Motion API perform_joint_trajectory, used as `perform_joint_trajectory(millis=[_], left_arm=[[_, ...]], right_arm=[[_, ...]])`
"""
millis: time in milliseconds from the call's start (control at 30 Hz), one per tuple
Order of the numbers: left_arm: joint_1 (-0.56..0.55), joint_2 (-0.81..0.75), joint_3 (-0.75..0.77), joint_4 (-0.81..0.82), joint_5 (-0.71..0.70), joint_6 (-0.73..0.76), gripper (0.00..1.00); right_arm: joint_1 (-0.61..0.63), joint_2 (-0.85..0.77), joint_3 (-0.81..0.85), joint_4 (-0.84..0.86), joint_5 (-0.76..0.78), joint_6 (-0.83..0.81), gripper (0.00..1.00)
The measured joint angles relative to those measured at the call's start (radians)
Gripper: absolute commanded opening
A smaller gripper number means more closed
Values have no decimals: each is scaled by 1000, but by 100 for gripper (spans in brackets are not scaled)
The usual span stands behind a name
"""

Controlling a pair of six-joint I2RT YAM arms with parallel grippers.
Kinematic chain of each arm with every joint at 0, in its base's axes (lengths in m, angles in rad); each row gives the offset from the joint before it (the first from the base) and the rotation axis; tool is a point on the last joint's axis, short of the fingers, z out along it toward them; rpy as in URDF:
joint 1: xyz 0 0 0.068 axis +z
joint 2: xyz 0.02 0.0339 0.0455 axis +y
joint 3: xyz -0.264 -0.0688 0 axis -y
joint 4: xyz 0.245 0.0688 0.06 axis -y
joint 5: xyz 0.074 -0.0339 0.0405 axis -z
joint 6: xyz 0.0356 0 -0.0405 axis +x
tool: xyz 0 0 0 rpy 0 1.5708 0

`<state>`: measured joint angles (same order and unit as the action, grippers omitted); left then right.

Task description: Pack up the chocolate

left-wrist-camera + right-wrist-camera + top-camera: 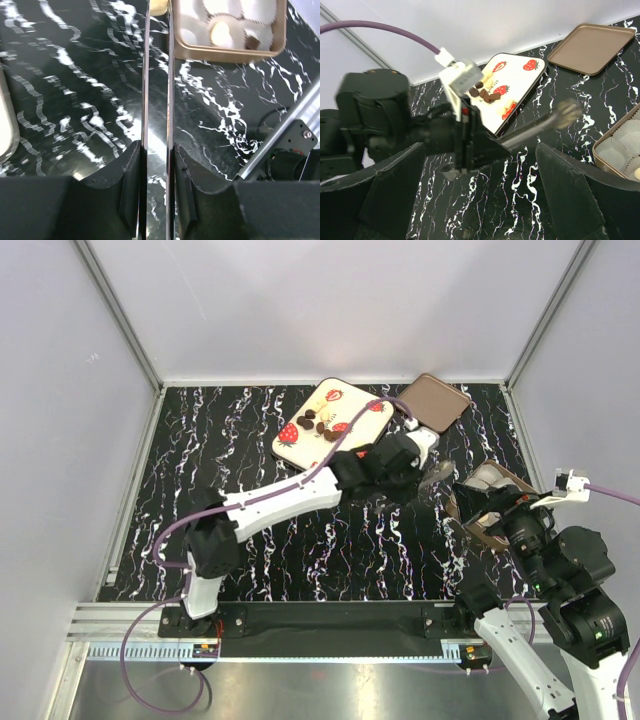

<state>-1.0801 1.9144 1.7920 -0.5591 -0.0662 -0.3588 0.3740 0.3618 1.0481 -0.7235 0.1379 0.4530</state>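
Note:
Several dark and tan chocolates lie on a cream tray printed with strawberries. My left gripper is shut on metal tongs, which reach toward a gold box of white paper cups. One cup holds a cream chocolate. A pale thing sits at the tongs' tips, and I cannot tell what it is. My right gripper stands open and empty in front of the box, hiding most of it in the top view.
A brown rounded-square lid lies at the back right, beside the tray. The black marbled table is walled on three sides. A rail runs along its near edge by the arm bases.

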Motion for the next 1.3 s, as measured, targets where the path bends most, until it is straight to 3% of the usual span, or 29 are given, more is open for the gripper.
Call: perform_joint_trajectory(millis=[300, 700, 1300], left_arm=[[-63, 117, 69, 32, 42, 46, 33], [-69, 209, 109, 57, 77, 56, 33], [-82, 220, 110, 60, 77, 62, 39]], right_arm=[[0, -2, 0, 0, 0, 0, 99], [0, -5, 0, 0, 2, -4, 99], [0, -5, 0, 0, 3, -4, 99]])
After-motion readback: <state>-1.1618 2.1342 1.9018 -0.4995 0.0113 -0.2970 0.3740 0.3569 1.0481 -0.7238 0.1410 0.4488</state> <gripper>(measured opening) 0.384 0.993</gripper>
